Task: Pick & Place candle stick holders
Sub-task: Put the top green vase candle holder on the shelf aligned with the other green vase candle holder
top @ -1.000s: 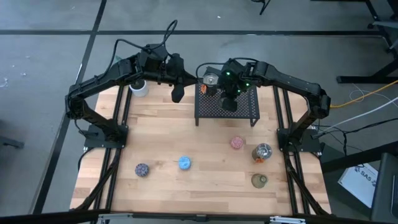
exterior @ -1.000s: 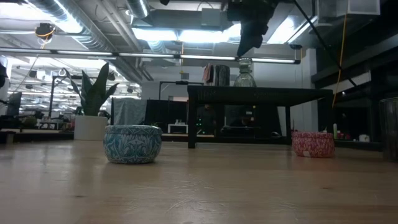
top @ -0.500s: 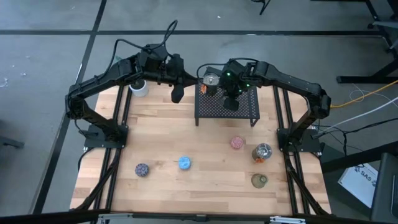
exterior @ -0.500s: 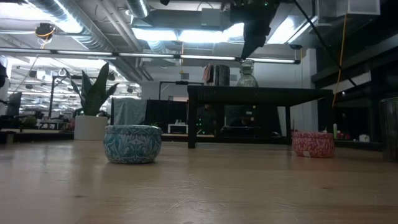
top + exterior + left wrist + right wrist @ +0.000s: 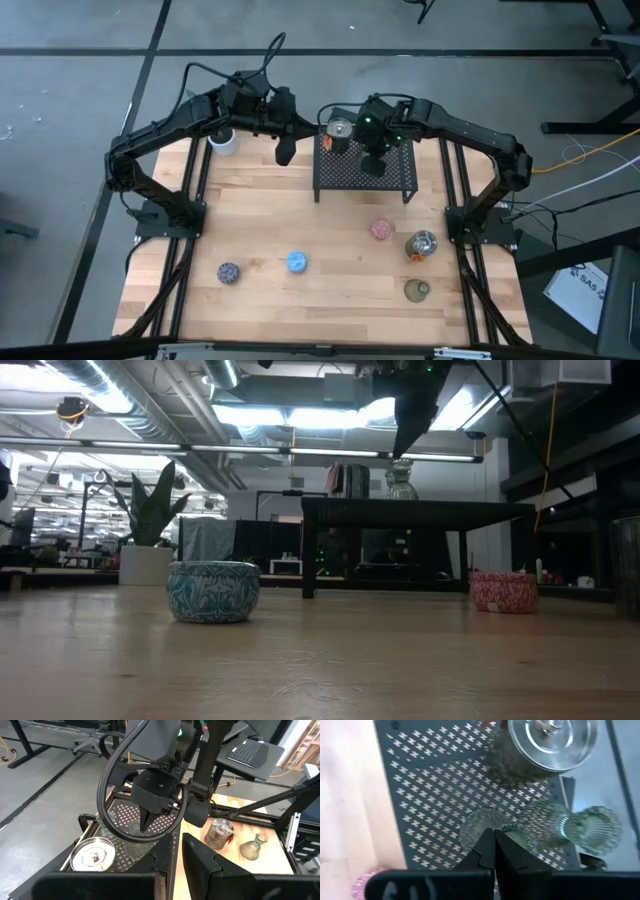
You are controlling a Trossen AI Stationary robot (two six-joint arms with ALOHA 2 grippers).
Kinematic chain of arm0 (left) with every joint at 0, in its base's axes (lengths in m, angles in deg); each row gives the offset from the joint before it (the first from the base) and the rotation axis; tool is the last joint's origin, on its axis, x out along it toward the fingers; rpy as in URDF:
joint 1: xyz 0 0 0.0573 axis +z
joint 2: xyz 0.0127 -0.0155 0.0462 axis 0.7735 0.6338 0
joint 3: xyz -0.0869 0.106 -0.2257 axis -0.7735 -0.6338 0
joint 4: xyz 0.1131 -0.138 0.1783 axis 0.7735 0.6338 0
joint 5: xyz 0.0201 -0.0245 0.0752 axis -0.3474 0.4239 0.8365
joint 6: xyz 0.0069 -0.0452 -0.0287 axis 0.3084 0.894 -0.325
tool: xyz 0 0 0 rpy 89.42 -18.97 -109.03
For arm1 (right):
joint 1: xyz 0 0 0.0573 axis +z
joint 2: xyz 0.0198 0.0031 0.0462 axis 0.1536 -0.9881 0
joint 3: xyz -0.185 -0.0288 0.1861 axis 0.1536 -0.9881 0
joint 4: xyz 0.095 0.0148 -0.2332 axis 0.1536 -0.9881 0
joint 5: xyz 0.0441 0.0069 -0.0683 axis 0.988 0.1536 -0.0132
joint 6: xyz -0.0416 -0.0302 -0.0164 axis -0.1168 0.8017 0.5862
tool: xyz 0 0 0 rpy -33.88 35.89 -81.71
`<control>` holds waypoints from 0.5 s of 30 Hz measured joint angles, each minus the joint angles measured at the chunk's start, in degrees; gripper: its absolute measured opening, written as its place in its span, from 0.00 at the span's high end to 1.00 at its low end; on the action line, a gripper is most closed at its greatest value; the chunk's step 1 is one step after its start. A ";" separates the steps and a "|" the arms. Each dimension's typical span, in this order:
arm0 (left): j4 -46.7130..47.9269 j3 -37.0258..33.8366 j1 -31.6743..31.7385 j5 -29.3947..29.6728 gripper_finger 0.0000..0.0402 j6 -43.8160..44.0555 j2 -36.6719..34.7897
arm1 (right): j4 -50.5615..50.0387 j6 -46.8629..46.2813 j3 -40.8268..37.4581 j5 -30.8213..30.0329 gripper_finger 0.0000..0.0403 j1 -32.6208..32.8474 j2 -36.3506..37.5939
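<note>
High view: two holders on black mesh rack [image 5: 364, 172], silvery lidded holder [image 5: 340, 129] among them; pink holder [image 5: 380, 229], blue holder [image 5: 297, 262], four more left on wooden table [image 5: 260, 220]. Low view: patterned blue tin, ribbed clear glass holder [image 5: 401, 478] atop rack. Right wrist view: right gripper [image 5: 493, 844] clenched, empty, above perforated mesh. Left wrist view: left gripper [image 5: 175, 851] clenched, empty.

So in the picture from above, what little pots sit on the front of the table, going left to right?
Purple-speckled holder → blue holder → pink holder → then the olive-green holder and silvery holder, level with each other.
</note>
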 joint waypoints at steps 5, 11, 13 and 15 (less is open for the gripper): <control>0.00 0.00 0.00 0.00 0.92 -0.02 0.00 | -0.25 0.82 0.00 -3.32 1.00 0.00 0.00; 0.00 0.02 0.00 0.00 0.92 -0.09 0.00 | 0.09 0.83 -0.02 -4.79 1.00 -0.02 -0.07; 0.00 0.02 -0.02 0.00 0.92 -0.11 0.00 | 0.11 0.83 -0.04 -4.80 1.00 -0.02 0.08; 0.00 0.02 0.00 0.00 0.92 -0.15 0.00 | -0.13 1.01 0.17 -4.79 1.00 0.01 0.19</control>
